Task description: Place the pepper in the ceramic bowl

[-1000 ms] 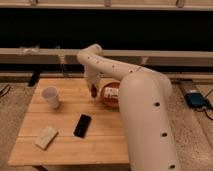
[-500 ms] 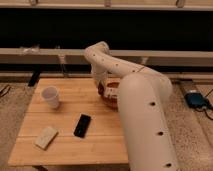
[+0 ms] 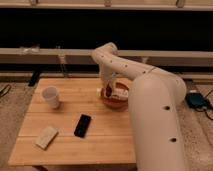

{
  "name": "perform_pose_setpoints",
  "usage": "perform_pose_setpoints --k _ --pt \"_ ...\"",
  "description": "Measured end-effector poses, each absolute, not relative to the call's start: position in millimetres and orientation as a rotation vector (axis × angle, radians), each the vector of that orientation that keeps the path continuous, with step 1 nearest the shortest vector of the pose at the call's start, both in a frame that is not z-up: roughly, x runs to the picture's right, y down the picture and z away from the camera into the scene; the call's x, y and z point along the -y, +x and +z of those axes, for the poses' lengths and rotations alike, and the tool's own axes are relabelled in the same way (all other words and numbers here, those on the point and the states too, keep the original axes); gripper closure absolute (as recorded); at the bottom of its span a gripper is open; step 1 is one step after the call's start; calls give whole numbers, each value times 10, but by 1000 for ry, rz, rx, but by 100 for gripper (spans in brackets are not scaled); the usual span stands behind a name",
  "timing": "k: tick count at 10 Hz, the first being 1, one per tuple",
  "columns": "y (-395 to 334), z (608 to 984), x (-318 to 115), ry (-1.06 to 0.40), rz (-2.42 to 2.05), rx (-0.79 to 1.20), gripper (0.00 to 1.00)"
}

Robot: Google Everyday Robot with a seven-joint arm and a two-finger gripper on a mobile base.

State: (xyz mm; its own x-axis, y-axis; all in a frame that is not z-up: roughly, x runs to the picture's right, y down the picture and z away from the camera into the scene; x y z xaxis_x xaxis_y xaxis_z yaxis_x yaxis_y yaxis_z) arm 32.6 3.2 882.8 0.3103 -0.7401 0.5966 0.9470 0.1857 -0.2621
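Since a second ago the white arm has swung toward the right side of the worktop [image 3: 65,145], carrying the tool [image 3: 108,92] from just left of the ceramic bowl [image 3: 116,101] to a place directly over its left half; everything else on the wood has kept its spot.

At this moment the tool hangs low above the bowl's reddish-brown inside, its fingers drawn together around a small dark-red thing that looks to be the pepper [image 3: 107,93]. So little of the pepper shows below the fingers that its long axis cannot be told for certain; the visible dark-red patch seems to run roughly up and down, its lower end toward the bowl. Whether that end touches the bowl's inside or hangs just clear of it cannot be told.

The ceramic bowl sits on the right part of the worktop, close against the thick lower segment of the arm, which hides the bowl's right edge.

A white cup [image 3: 51,97] stands upright near the left rear of the worktop, well apart from the bowl. A black phone [image 3: 82,125] lies flat near the middle front, its long side running front to back with a slight slant. A pale rectangular block [image 3: 47,137] lies at the front left, turned on a diagonal, near the phone but not touching it.
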Motion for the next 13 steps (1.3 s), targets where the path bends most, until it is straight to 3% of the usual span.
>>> perform_pose_setpoints --k 2,3,6,8,13 --pt "483 8799 -95 -675 -1187 357 90" --pt "520 8794 -120 -685 -1173 354 84" --pt "524 8846 -203 -717 -1150 354 52" --pt "516 8886 -248 -736 -1145 354 37" --pt "401 9020 -359 -781 -1156 351 37"
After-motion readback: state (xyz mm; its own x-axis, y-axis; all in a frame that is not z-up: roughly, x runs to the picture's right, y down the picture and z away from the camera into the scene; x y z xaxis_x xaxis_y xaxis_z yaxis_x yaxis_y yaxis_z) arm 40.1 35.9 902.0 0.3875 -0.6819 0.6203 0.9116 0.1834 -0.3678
